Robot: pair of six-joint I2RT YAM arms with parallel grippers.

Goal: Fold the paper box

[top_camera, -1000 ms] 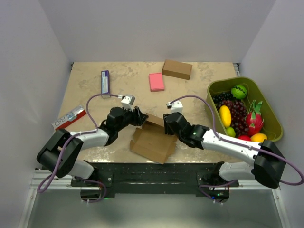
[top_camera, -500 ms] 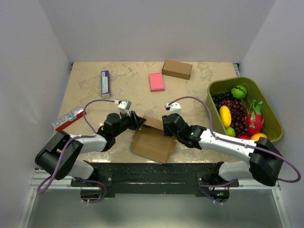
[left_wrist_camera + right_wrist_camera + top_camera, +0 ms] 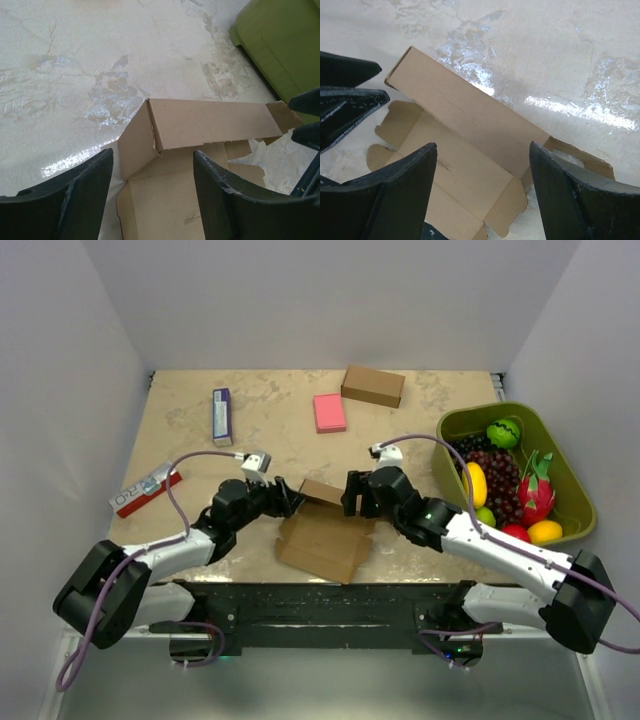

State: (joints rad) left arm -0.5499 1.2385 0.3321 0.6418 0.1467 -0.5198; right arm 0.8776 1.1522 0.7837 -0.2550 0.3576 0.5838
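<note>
The paper box (image 3: 322,532) is a brown cardboard cut-out lying opened near the table's front edge, between my two arms. Its far long panel (image 3: 210,122) stands folded up from the flat base, with small end flaps loose at both ends. My left gripper (image 3: 291,498) is at the box's far left corner, open, and its fingers (image 3: 85,195) straddle the left end of the raised panel without pinching it. My right gripper (image 3: 351,494) is at the far right corner, also open. In the right wrist view the raised panel (image 3: 460,100) lies ahead of that gripper (image 3: 482,147).
A ready-made brown box (image 3: 373,386) and a pink block (image 3: 329,412) sit at the back. A green basket (image 3: 470,412) of fruit stands at the right. A blue-and-white pack (image 3: 221,415) and a red-and-white pack (image 3: 146,489) lie at the left.
Both grippers have opened wider. The right gripper has turned a little, and the left gripper has shifted a little.
</note>
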